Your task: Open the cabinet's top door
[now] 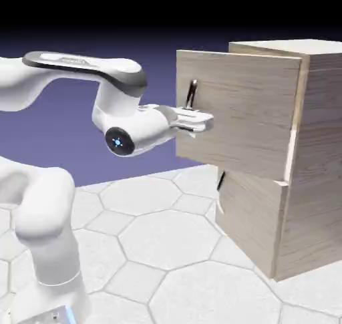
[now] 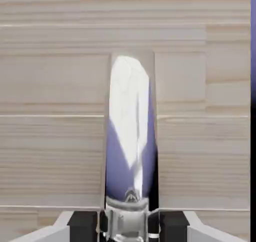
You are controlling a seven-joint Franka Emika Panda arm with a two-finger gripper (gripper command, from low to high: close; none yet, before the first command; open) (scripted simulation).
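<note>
We see the cabinet's [image 1: 314, 149] top door [image 1: 247, 115] swung ajar, its face upright, handle [image 2: 131, 131] lengthwise between the claw's [image 2: 129, 227] nearly closed fingers, gripped. The lower door [image 1: 250, 219] sits beneath it.

a blue-violet backdrop [image 1: 67, 142] darkens to black above a pale floor [image 1: 180, 246] of many-sided tiles.

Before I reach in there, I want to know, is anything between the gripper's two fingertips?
Yes: the hand view shows the lower end of the shiny handle between the fingertips of the gripper.
</note>
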